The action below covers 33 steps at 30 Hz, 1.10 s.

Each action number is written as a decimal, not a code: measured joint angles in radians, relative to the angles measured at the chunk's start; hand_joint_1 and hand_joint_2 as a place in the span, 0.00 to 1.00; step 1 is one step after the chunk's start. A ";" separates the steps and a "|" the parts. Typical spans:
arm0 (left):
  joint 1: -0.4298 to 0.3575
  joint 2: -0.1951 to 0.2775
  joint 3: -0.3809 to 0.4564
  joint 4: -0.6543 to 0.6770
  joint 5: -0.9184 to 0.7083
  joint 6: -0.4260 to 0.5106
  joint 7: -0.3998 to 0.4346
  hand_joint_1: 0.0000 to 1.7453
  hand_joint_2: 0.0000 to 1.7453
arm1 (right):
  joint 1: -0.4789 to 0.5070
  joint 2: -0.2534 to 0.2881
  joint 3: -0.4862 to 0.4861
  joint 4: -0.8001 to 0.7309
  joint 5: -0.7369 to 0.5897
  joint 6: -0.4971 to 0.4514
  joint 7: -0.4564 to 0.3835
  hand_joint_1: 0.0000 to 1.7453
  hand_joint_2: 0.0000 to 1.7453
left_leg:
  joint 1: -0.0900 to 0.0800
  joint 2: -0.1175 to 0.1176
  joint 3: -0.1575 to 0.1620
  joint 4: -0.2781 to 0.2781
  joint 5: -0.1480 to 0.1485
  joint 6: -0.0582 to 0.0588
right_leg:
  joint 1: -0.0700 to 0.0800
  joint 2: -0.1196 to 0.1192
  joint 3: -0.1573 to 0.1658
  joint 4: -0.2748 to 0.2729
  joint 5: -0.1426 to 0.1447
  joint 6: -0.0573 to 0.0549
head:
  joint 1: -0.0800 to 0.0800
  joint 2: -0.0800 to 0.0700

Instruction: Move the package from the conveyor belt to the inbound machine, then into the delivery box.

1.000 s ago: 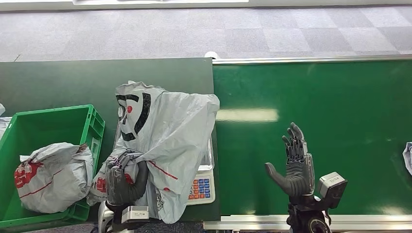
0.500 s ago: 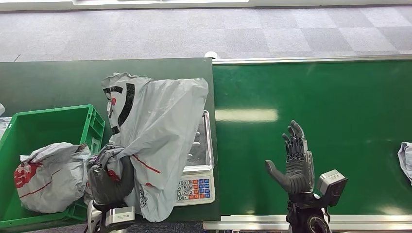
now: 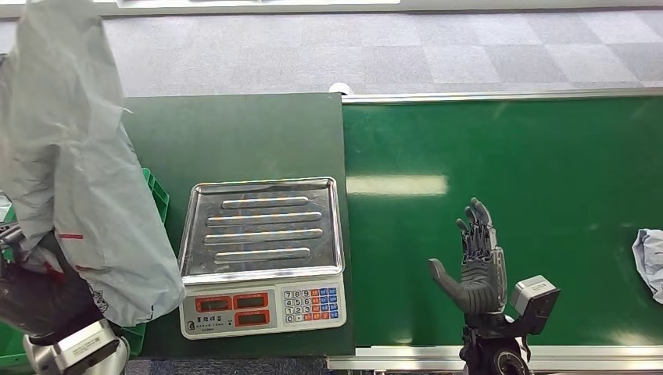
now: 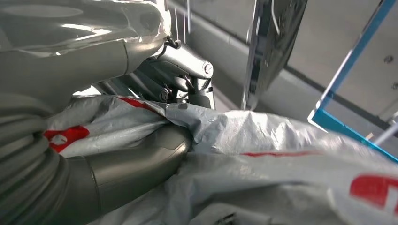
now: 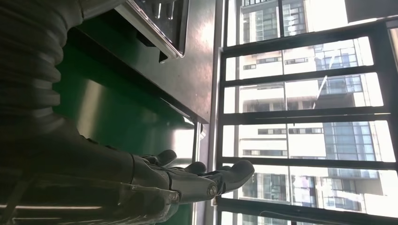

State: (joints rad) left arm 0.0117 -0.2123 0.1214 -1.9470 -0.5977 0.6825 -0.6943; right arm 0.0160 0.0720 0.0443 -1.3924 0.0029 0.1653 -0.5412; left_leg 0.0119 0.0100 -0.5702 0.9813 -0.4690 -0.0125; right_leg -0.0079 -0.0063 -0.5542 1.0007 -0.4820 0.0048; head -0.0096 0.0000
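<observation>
— Fingers (image 4: 141, 164) of the left hand (image 3: 35, 301) are wrapped round a fold of the bag (image 3: 74, 180), thumb clamped over the crinkled plastic. See it?

— Yes. The bag hangs lifted at the far left, over the green bin (image 3: 156, 203), and hides most of it.

— And the scale (image 3: 262, 254)?

— Bare steel pan, keypad toward the robot, just beside the bag on the dark table (image 3: 234, 137).

— Right hand (image 3: 473, 262)?

— Upright over the green belt (image 3: 500, 172), fingers straight and apart, thumb out, holding nothing.

— Anything else on the belt?

— Another grey bag (image 3: 649, 262) at the right edge, well apart from that hand.
</observation>
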 joint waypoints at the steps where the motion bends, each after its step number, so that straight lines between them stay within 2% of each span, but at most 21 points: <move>1: -0.001 -0.005 0.016 -0.010 -0.006 0.000 0.000 1.00 1.00 | 0.001 0.000 0.000 0.000 0.000 -0.001 0.000 0.00 1.00 | 0.000 0.000 0.000 0.000 0.000 0.000 | 0.000 0.000 0.000 0.000 0.000 0.000 | 0.000 0.000; 15: -0.064 -0.068 0.303 -0.138 -0.149 0.000 0.000 1.00 1.00 | 0.015 -0.009 0.000 -0.001 -0.004 -0.015 0.000 0.00 1.00 | 0.000 0.000 0.000 0.000 0.000 0.000 | 0.000 0.000 0.000 0.000 0.000 0.000 | 0.000 0.000; 21: -0.069 -0.082 0.364 -0.201 -0.027 0.000 0.000 1.00 1.00 | 0.024 -0.009 0.000 -0.003 -0.002 -0.018 0.002 0.00 1.00 | 0.000 0.000 0.000 0.000 0.000 0.000 | 0.000 0.000 0.000 0.000 0.000 0.000 | 0.000 0.000; 24: -0.062 -0.089 0.376 -0.213 -0.031 0.000 0.000 1.00 1.00 | 0.027 -0.009 0.000 -0.008 0.000 -0.030 0.004 0.00 1.00 | 0.000 0.000 0.000 0.000 0.000 0.000 | 0.000 -0.001 -0.001 0.000 0.000 0.000 | 0.000 0.000; 27: -0.067 -0.103 0.391 -0.154 -0.095 0.000 0.000 1.00 1.00 | 0.044 -0.007 -0.001 -0.026 0.010 -0.040 0.002 0.00 1.00 | 0.000 -0.001 0.000 0.000 0.000 0.000 | 0.000 -0.001 0.000 0.000 -0.001 0.000 | 0.000 0.000; 33: -0.083 -0.123 0.454 0.084 -0.198 0.000 0.006 1.00 1.00 | 0.077 0.010 -0.021 -0.066 0.042 -0.025 0.004 0.00 1.00 | 0.000 0.000 0.000 0.000 0.000 0.000 | 0.000 -0.001 0.000 0.000 -0.001 0.000 | 0.000 0.000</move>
State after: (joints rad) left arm -0.0714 -0.3356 0.5757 -1.8629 -0.7958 0.6821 -0.6879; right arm 0.0930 0.0815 0.0234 -1.4588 0.0446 0.1402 -0.5371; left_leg 0.0116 0.0097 -0.5697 0.9812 -0.4690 -0.0125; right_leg -0.0083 -0.0071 -0.5541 1.0006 -0.4825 0.0053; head -0.0094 0.0000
